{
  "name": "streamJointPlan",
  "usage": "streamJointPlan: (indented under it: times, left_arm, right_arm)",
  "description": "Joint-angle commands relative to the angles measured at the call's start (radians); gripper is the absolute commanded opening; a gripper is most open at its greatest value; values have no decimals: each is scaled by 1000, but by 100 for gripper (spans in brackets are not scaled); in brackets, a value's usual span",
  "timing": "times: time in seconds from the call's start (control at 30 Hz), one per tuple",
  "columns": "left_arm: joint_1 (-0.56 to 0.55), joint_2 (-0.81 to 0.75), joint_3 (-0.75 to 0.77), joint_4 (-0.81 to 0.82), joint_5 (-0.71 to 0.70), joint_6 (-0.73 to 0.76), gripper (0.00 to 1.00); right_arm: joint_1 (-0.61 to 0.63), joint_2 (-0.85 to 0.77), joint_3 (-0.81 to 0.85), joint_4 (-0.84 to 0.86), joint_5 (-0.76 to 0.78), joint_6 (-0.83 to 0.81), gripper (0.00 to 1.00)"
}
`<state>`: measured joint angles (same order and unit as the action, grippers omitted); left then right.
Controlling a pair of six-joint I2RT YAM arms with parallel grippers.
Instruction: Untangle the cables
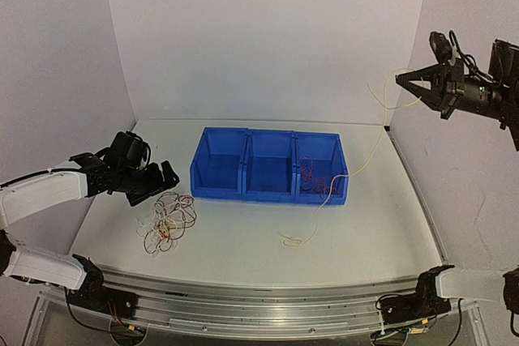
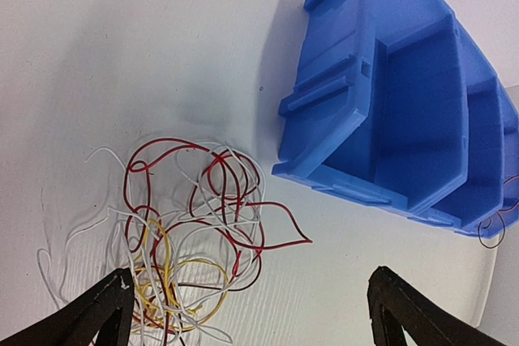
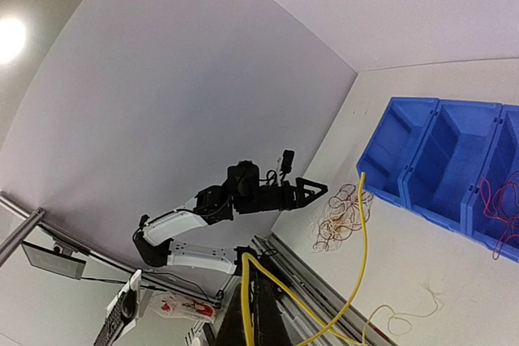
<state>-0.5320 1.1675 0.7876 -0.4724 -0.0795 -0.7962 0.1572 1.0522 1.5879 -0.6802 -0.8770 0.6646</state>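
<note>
**Right arm holds the yellow cable (image 1: 366,147) high; tangle (image 1: 166,220) lies at left**

From above, the right end effector (image 1: 403,79) hangs high over the far right corner of the counter (image 1: 243,253), clamped on the yellow cable. The cable drops past the right end of the blue bin (image 1: 243,188) to a loose loop on the counter near the bin. Red cables (image 1: 312,176) lie in the bin's right compartment. The left end effector (image 1: 166,176) hovers just left of the bin, beside the tangle.

The left wrist view shows its fingers (image 2: 89,318) spread wide apart over the red, white and yellow tangle.

The right wrist view shows the yellow cable running out from its closed fingers down to the counter.
</note>
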Motion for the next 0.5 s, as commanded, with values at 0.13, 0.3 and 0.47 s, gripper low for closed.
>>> streamJointPlan:
  times: [0.13,0.3,0.47]
  left_arm:
    - [-5,14,62,32,18,71,100]
    - [-5,0,52,49,25,79,100]
    - [-5,-13,26,61,30,79,100]
  right_arm:
    - [213,208,178,146,109,26,0]
    - [296,367,341,132,268,-26,0]
    - [301,461,456,149,401,-56,0]
